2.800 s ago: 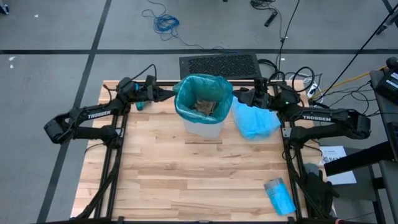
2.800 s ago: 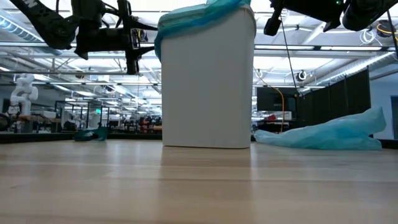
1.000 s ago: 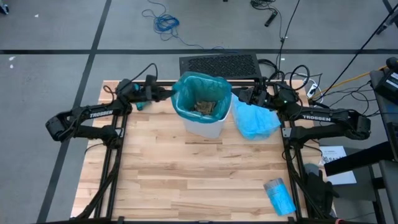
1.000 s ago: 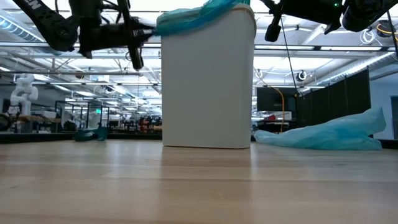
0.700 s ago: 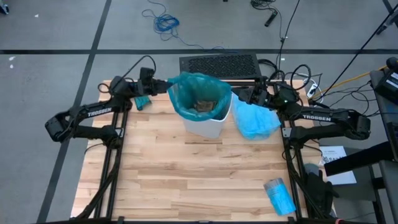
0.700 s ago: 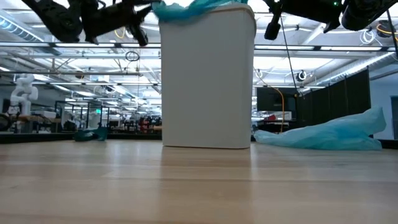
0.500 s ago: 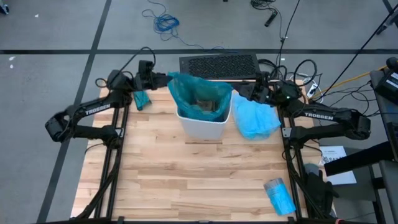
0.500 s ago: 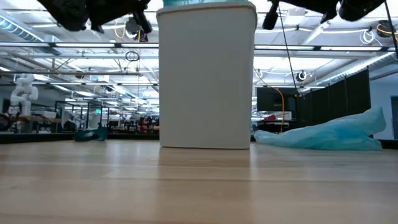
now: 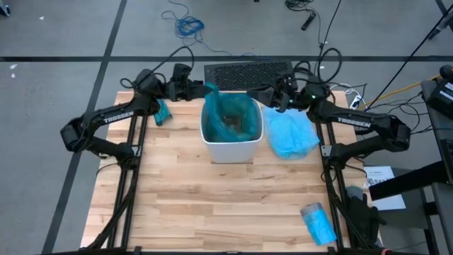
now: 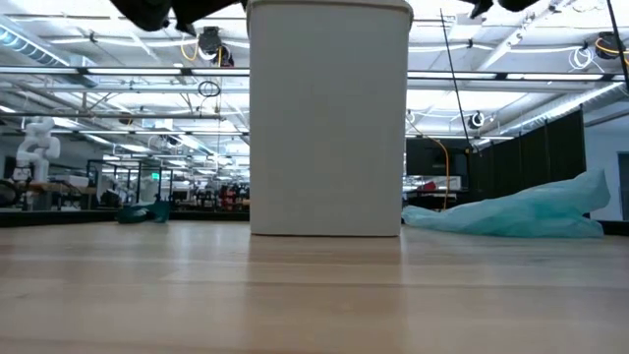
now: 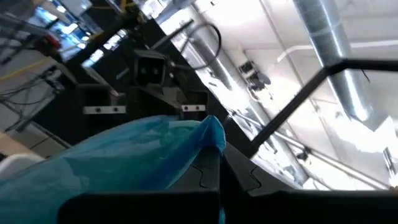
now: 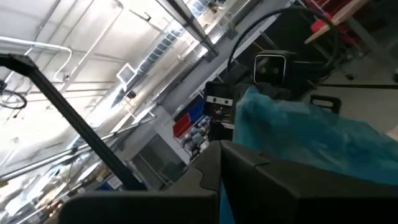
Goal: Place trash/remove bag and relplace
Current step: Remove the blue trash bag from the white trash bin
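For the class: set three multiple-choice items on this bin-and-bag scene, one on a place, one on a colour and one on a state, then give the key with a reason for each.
1. Where does the loose crumpled bag lie?
A. On the table beside the white bin, on the right arm's side
B. Inside the bin
C. On the floor

2. What colour is the bin liner?
A. Black
B. Teal blue
C. Yellow

3. How do the left tool and the right tool stand?
A. Both wide open over the bare table
B. One open, one shut
C. Both shut on the liner's edge

Key: A, the high view shows the bag on the wood next to the bin; B, the liner shows teal; C, each wrist view shows closed fingers pinching blue plastic.
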Tool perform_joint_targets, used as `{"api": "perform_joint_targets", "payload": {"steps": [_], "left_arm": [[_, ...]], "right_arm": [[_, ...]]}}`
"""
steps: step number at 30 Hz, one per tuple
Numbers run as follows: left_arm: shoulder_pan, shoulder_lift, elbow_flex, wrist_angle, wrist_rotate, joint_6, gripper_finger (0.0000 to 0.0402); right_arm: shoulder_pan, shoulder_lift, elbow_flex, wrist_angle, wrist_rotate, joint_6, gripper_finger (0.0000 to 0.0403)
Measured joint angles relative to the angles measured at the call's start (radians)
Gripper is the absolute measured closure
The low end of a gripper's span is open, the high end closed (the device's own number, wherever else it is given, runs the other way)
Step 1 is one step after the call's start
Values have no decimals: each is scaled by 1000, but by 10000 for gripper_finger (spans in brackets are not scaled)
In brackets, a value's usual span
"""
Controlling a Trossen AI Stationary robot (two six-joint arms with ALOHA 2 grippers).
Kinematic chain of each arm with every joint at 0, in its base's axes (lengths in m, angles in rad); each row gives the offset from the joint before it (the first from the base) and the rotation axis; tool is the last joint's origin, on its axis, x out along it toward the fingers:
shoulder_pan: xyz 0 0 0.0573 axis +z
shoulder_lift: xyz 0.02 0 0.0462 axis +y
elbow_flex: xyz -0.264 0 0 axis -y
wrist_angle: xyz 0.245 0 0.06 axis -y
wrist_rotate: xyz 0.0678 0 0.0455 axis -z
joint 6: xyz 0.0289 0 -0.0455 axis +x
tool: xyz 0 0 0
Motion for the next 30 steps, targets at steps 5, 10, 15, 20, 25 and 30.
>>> {"api": "perform_joint_targets", "payload": {"steps": [5,10,15,20,25,30], "left_arm": [[-20,29,99,5,14,12,401],[-16,29,160,-1,52,32,401],[-19,30,161,-44,132,29,401],[-41,29,161,-170,190,63,388],[-59,30,161,-272,258,122,349],[-70,15,161,-269,271,125,302]], "right_arm": [[0,46,93,7,-35,-26,403],[0,54,147,-5,-51,-51,403],[0,50,147,-38,-49,-56,403],[0,50,147,-101,-49,-95,382],[-11,50,147,-117,-89,-95,323],[-64,45,147,-133,-223,-41,269]]}}
